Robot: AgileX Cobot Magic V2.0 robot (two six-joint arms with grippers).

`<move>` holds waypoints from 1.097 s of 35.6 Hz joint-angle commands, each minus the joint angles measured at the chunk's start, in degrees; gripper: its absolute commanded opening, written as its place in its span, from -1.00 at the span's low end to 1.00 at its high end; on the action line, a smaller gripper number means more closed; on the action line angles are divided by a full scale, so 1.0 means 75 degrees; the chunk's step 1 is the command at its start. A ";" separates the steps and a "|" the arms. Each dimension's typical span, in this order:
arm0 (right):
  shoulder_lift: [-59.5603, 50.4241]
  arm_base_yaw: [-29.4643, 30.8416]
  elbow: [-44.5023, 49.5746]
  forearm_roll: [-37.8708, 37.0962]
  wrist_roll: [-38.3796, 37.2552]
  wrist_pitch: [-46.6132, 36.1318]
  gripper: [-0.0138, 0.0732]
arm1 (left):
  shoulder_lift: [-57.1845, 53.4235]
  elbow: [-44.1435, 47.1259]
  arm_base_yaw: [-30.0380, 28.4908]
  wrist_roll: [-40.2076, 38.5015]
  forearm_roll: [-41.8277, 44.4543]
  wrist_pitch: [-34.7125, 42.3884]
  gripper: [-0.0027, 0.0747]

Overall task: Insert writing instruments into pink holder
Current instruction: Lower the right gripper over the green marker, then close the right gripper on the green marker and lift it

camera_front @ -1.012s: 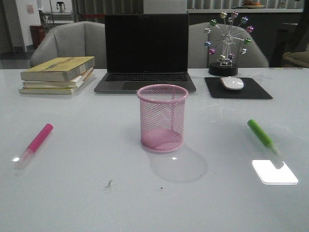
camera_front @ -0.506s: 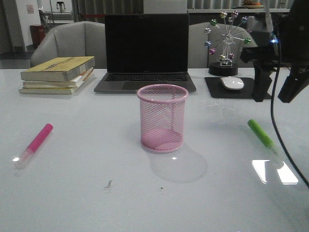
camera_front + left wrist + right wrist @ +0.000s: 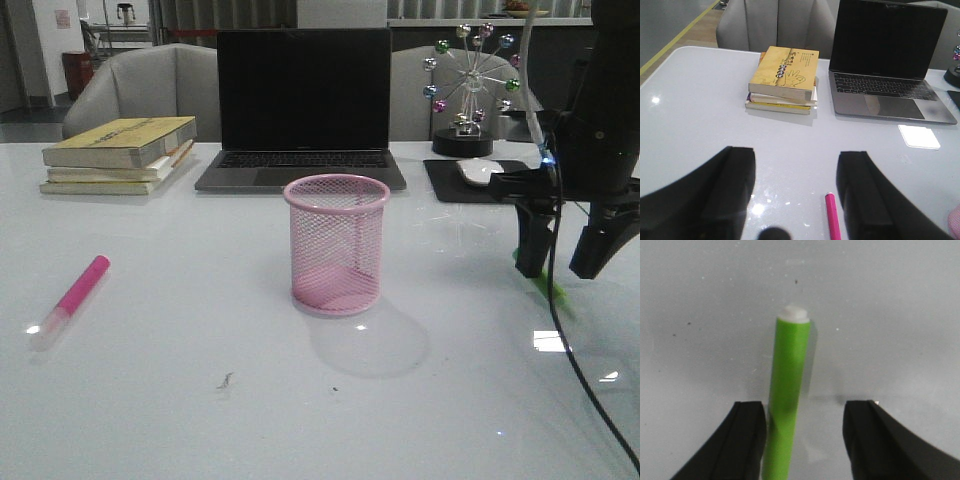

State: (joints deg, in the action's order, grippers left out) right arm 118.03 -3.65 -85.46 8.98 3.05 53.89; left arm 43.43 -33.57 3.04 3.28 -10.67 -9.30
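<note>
Spread wide, right gripper (image 3: 562, 262) straddling green highlighter (image 3: 786, 395) flat on table (image 3: 180, 390), well right of pink mesh cup (image 3: 337, 245); off-centre closing risks rolling it away

pink mesh holder (image 3: 337, 243) is standing upright mid-tabletop; pink highlighter (image 3: 71, 298) is lying far left, green highlighter (image 3: 786, 395) lying right.
</note>
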 commanded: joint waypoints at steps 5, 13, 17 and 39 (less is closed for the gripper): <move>-0.0436 -0.0024 -0.0227 0.0054 0.0079 -0.0360 0.29 | -0.0023 -0.0246 -0.0014 -0.0063 -0.0075 0.0549 0.17; -0.0384 -0.0024 -0.0227 0.0054 0.0079 -0.0329 0.29 | -0.0023 -0.0246 -0.0014 -0.0063 -0.0075 0.0549 0.17; -0.0204 -0.0024 -0.0227 0.0054 0.0079 -0.0128 0.29 | -0.0023 -0.0246 -0.0014 -0.0063 -0.0075 0.0549 0.17; -0.0285 -0.0025 -0.0250 0.0246 0.0223 -0.0293 -0.53 | -0.0023 -0.0246 -0.0014 -0.0063 -0.0075 0.0533 0.17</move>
State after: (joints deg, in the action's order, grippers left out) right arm 119.95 -3.65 -86.80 9.55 3.38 53.46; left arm 43.43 -33.57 3.04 3.28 -10.67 -9.30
